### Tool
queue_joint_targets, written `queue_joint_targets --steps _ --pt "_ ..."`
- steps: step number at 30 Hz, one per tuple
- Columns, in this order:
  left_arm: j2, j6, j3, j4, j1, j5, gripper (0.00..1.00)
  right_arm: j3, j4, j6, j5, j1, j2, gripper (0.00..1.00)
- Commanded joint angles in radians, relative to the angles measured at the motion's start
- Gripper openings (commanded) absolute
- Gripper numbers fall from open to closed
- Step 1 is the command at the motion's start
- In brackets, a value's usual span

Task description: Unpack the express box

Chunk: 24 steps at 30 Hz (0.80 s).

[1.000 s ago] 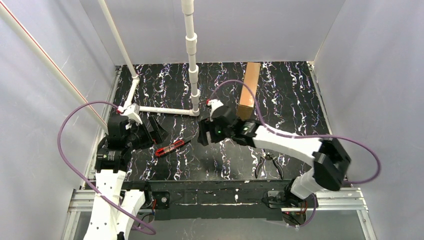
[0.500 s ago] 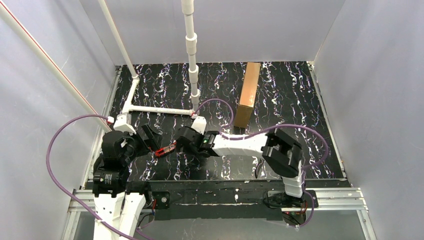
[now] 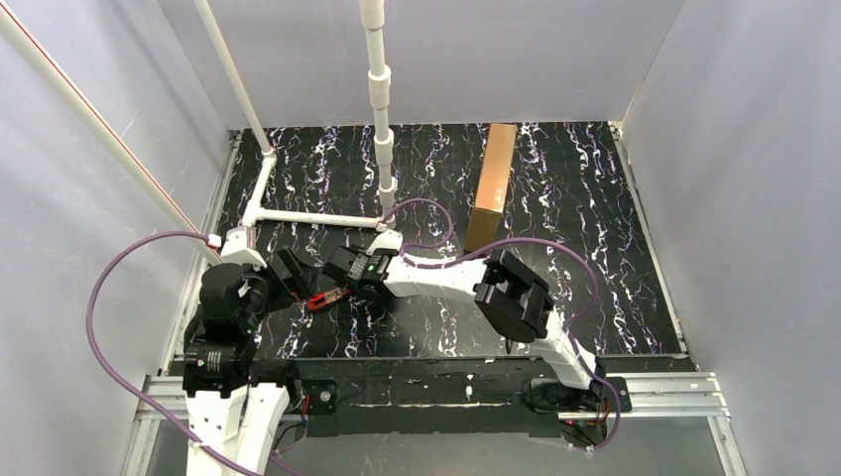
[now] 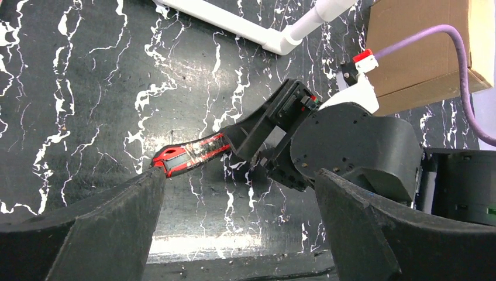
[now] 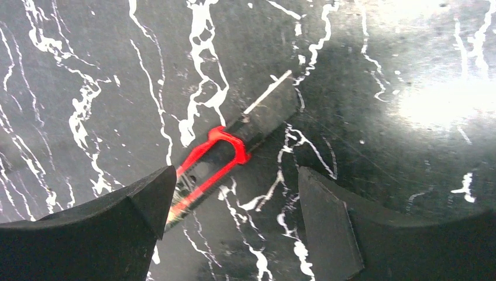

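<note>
Right gripper [image 5: 234,182]: held wide over red-and-black utility knife [image 5: 213,159].
Left gripper [image 4: 240,180]: held wide beside knife.
Long brown cardboard express box [image 3: 493,183]: placed well beyond knife.

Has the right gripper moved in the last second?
Yes. The right gripper has swung left, away from the near end of the express box, and now hangs open over the blade end of the red utility knife.

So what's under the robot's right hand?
A red and black knife lies on the table beneath the open right gripper, its blade showing. Its handle end is hidden behind one finger.
</note>
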<state>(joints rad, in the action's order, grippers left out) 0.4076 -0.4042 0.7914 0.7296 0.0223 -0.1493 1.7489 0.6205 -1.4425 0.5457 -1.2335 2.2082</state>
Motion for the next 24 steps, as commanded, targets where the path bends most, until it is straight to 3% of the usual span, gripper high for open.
queue_joint_targets --steps 1,6,11,14,22,24 --pt "-0.013 -0.004 -0.004 -0.001 0.001 0.039 0.98 0.114 0.107 -0.089 0.041 -0.001 0.076 0.84" --pt "-0.017 -0.009 0.003 0.011 0.002 0.068 0.98 0.215 0.223 -0.109 0.061 -0.003 0.162 0.67" --pt "-0.014 -0.014 0.009 0.020 0.002 0.093 0.98 0.196 0.246 -0.118 0.082 -0.004 0.183 0.64" --pt "-0.006 -0.015 0.010 0.022 0.001 0.095 0.98 0.155 0.243 -0.089 0.106 -0.005 0.176 0.57" --pt "0.014 -0.010 0.002 0.008 0.002 0.057 0.98 -0.101 0.063 0.174 0.176 0.018 0.025 0.15" --pt "0.029 -0.007 -0.002 0.002 0.002 0.042 0.98 -0.176 0.002 0.300 0.185 0.020 -0.031 0.09"
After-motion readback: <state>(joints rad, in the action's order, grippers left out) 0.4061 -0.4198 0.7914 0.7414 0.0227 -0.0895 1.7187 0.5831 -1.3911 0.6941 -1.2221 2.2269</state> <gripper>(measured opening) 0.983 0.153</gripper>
